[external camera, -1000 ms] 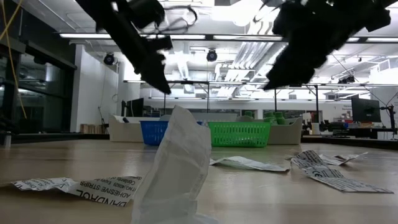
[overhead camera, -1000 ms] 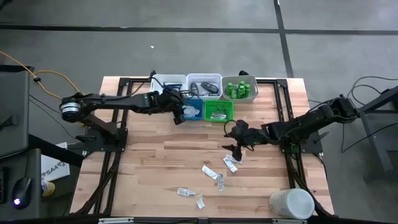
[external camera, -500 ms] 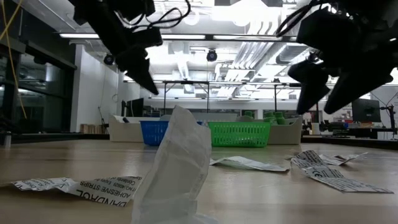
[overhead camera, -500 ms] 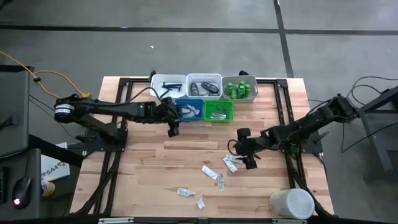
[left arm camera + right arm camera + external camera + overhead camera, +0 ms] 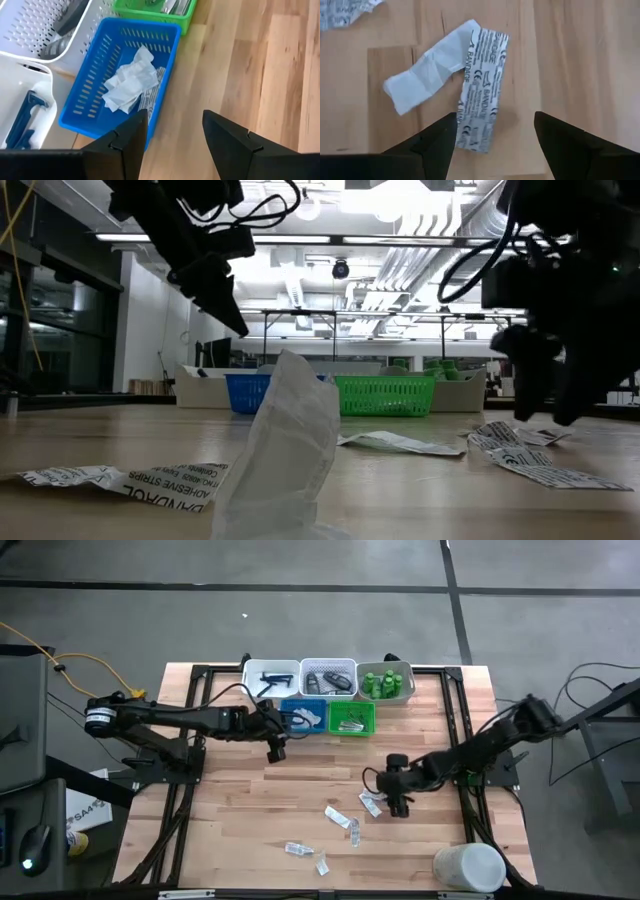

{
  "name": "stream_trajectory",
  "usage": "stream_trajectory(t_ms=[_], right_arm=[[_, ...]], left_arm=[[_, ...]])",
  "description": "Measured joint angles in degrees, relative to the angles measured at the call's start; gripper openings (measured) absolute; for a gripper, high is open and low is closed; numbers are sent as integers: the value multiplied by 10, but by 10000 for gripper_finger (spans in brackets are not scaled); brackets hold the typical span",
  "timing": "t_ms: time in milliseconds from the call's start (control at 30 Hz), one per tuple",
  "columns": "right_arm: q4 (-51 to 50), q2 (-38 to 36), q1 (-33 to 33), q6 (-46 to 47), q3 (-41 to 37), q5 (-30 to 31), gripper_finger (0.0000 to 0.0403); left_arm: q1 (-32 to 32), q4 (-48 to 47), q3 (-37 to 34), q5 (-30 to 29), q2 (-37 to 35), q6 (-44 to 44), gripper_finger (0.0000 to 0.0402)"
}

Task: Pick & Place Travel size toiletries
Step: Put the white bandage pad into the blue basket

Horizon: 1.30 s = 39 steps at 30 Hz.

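Grey concrete floor (image 5: 300,610); bright strip-lit ceiling (image 5: 350,250), exposed pipes.

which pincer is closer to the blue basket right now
Left. The left pincer hangs open beside the blue basket, just off its edge. The right pincer is across the table, open over a bandage packet.
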Motion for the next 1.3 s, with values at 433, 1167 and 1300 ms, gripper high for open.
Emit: stream_trajectory(t_ms=[433, 1167, 1300], right_arm=[[-7, 21, 16, 121, 0, 11, 247], [-7, 58, 63, 112, 2, 28, 123], [-8, 59, 63, 113, 2, 26, 86]], left_arm=[[0, 4, 0, 3, 0, 0, 189], [0, 1, 0, 3, 0, 0, 189], [0, -1, 0, 3, 0, 0, 189]])
